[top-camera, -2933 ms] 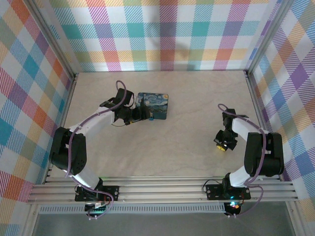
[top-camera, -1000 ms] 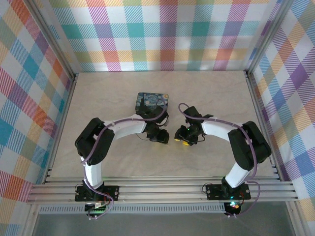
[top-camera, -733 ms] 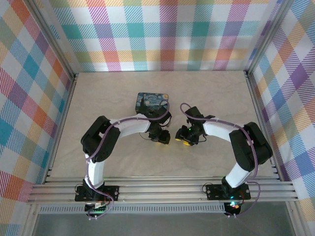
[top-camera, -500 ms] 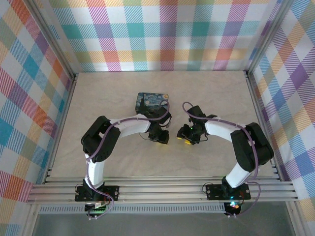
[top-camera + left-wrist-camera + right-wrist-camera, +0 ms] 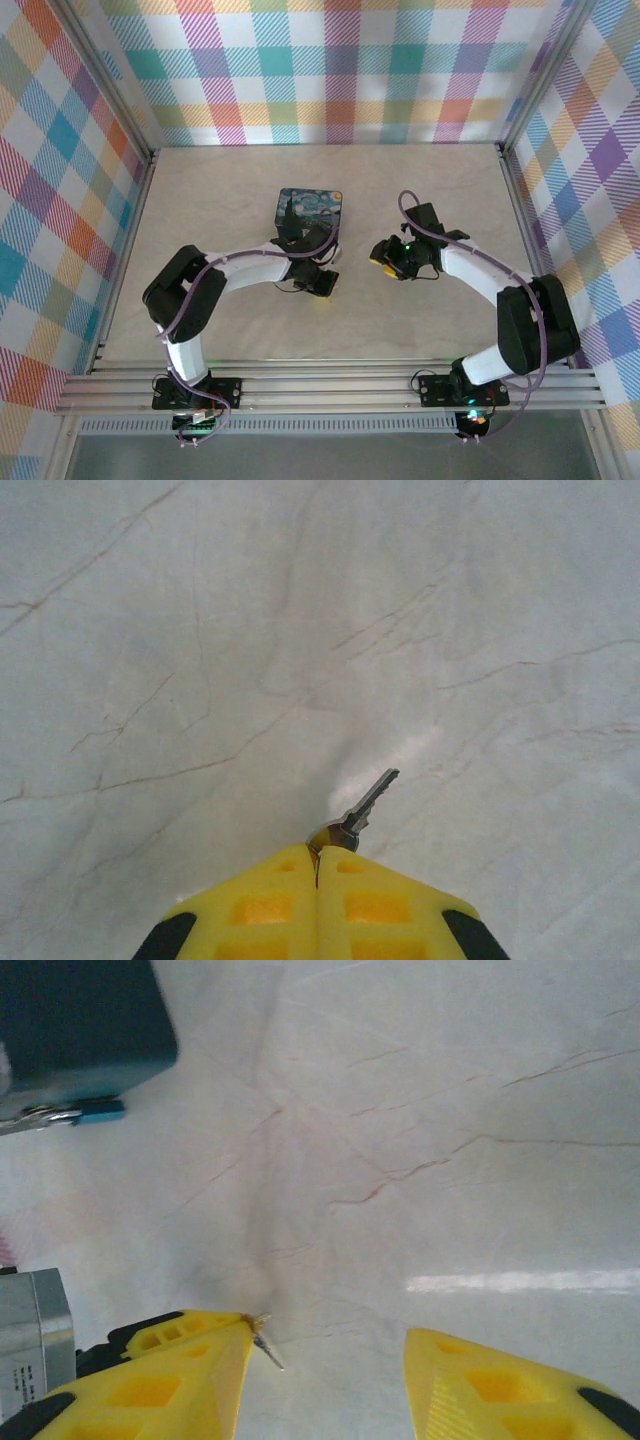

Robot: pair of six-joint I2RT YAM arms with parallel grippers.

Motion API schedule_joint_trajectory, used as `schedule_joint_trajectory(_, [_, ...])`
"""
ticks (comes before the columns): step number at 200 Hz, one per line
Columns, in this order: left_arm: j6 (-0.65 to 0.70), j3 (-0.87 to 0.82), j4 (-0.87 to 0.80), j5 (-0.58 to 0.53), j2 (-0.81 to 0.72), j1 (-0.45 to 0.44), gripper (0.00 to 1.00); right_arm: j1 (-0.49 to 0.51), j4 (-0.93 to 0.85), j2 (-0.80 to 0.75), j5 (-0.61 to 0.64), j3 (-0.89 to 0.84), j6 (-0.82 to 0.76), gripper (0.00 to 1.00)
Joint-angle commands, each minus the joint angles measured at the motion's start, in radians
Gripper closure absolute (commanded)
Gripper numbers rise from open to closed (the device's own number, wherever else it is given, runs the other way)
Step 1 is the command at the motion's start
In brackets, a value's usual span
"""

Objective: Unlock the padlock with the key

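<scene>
The left gripper [image 5: 318,852] is pinching the key [image 5: 365,805] by its head just on the near side of the painted box [image 5: 310,205], with the blade jutting out askew. The right gripper [image 5: 328,1330], off the box's near right corner, is partly open and carrying nothing. What looks like the blue padlock [image 5: 98,1112] is hanging from the clasp on the box's side. Unheld, it is likely to swing under a push, or the key may twist in the pinch.

Shiny metal key [image 5: 368,802]; glossy, veined marble-look table [image 5: 200,630]
</scene>
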Motion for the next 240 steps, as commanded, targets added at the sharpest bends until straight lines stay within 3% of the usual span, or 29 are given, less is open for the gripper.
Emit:
schedule_joint_trajectory(1, [0.049,-0.001,0.004,0.009,-0.103,-0.012,1.00,0.004,0.066,-0.023,-0.110,0.008,0.063,0.53])
schedule_joint_trajectory(63, [0.063,0.000,-0.115,-0.053,-0.281,-0.011,1.00,0.050,0.248,-0.109,-0.157,-0.076,0.173,0.53])
schedule_joint_trajectory(96, [0.002,-0.019,-0.109,0.005,-0.364,0.009,1.00,0.127,0.351,-0.165,-0.159,-0.107,0.196,0.55])
schedule_joint_trajectory(120, [-0.072,-0.004,-0.118,0.043,-0.390,0.036,1.00,0.194,0.446,-0.232,-0.117,-0.150,0.201,0.56])
schedule_joint_trajectory(153, [-0.244,0.043,-0.205,0.068,-0.374,0.130,1.00,0.285,0.488,-0.320,0.033,-0.195,0.204,0.60])
schedule_joint_trajectory(183, [-0.318,0.044,-0.207,0.088,-0.397,0.164,1.00,0.320,0.489,-0.252,0.022,-0.139,0.202,0.58])
schedule_joint_trajectory(207, [-0.351,0.053,-0.204,0.106,-0.412,0.181,1.00,0.360,0.472,-0.163,-0.001,-0.053,0.177,0.51])
schedule_joint_trajectory(240, [-0.317,0.073,-0.201,0.132,-0.406,0.191,1.00,0.371,0.456,-0.119,0.040,-0.020,0.214,0.50])
